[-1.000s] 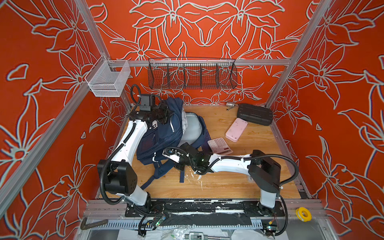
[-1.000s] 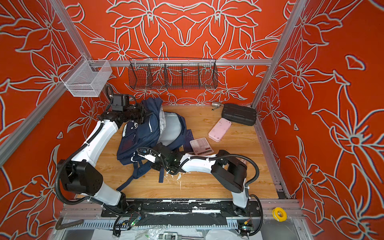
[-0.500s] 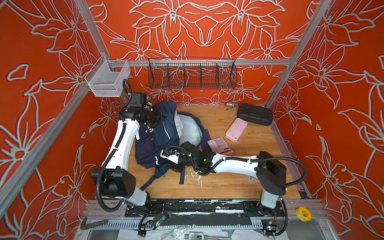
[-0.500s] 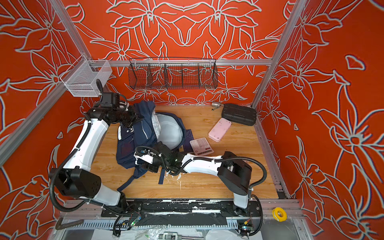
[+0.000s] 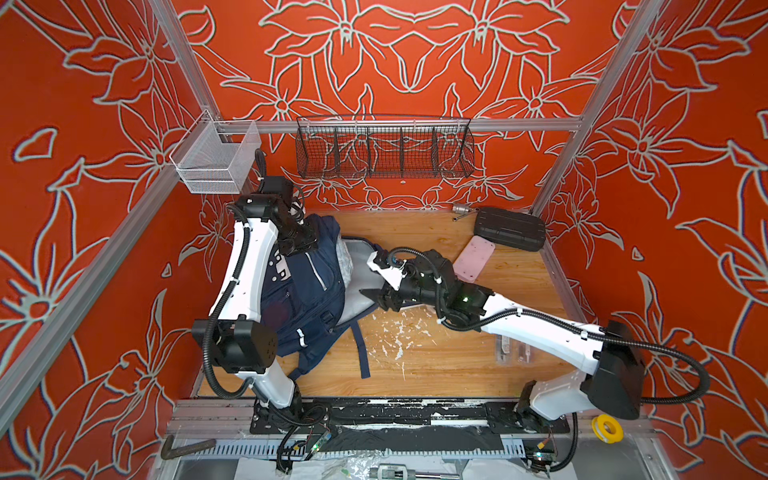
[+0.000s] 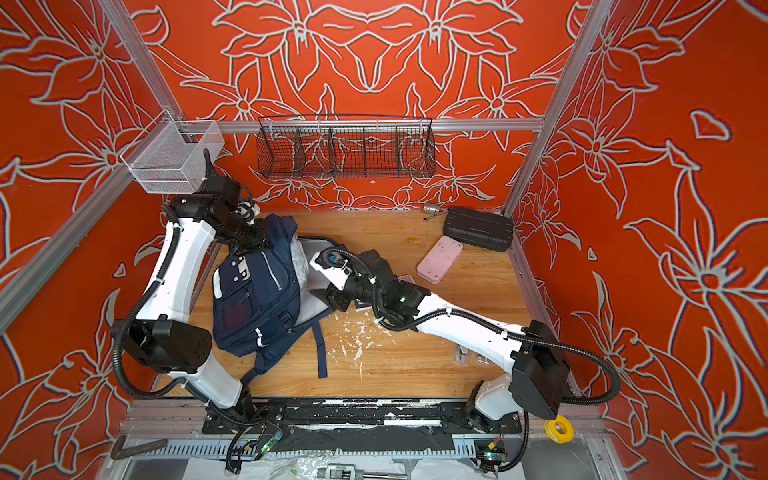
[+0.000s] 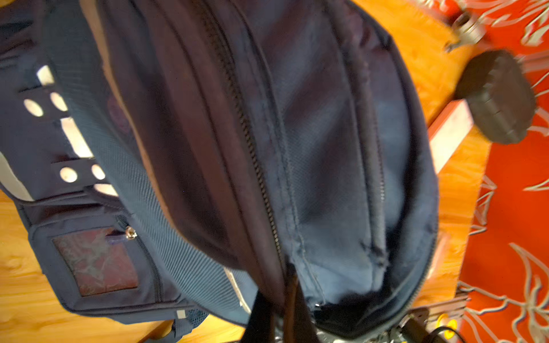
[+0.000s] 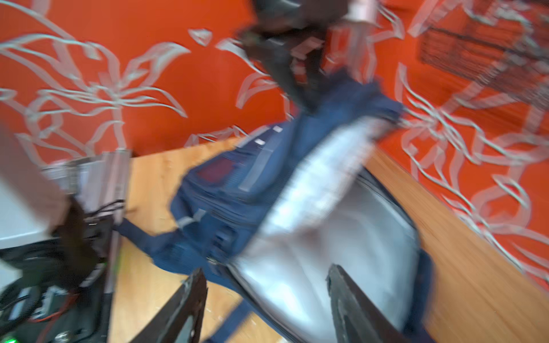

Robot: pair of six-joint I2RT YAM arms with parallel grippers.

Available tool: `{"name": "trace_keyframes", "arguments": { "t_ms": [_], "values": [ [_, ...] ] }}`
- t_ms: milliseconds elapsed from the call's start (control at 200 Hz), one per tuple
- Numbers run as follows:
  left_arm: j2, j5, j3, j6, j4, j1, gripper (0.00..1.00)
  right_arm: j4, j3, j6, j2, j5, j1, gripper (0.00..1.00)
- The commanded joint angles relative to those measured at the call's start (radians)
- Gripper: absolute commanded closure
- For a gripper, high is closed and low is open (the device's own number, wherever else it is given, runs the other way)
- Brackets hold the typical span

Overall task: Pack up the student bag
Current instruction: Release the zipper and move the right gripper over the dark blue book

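I'm looking down on the light wooden tabletop (image 5: pixel 436 357), and the biggest thing on it is the student bag (image 5: pixel 307 291), a large navy blue fabric backpack with silver strips. It sits on the left half, its top end pulled up toward the far left corner and its grey-lined main compartment gaping to the right. My left gripper (image 5: pixel 305 243) is clamped tight on the fabric at the bag's top edge and holds the mouth up. My right gripper (image 8: pixel 264 270) hangs just over the grey lining at the near edge of the opening, jaws well apart and with nothing between them. Far right lies the black ribbed hard case (image 5: pixel 509 228), with a flat pink rectangular slab (image 5: pixel 473 259) just beside it. I judge I'm at the opening step, with 1 hand free. Next I'd swing the right arm to the pink slab, pinch it by its long edges, and carry it in while the left holds the mouth wide.
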Motion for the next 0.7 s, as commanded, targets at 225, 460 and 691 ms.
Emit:
{"name": "trace_keyframes", "arguments": {
  "t_ms": [225, 460, 691],
  "values": [
    [0.054, -0.197, -0.062, 0.117, -0.012, -0.077, 1.0, -0.273, 0.072, 0.152, 0.11, 0.156, -0.202, 0.34],
    [0.186, -0.184, 0.004, 0.09, -0.112, -0.105, 1.0, -0.373, 0.167, 0.176, 0.263, 0.125, -0.288, 0.34],
    [0.119, -0.053, -0.025, -0.023, 0.003, -0.149, 0.52, -0.438, 0.233, 0.182, 0.35, 0.013, -0.382, 0.34]
  ]
}}
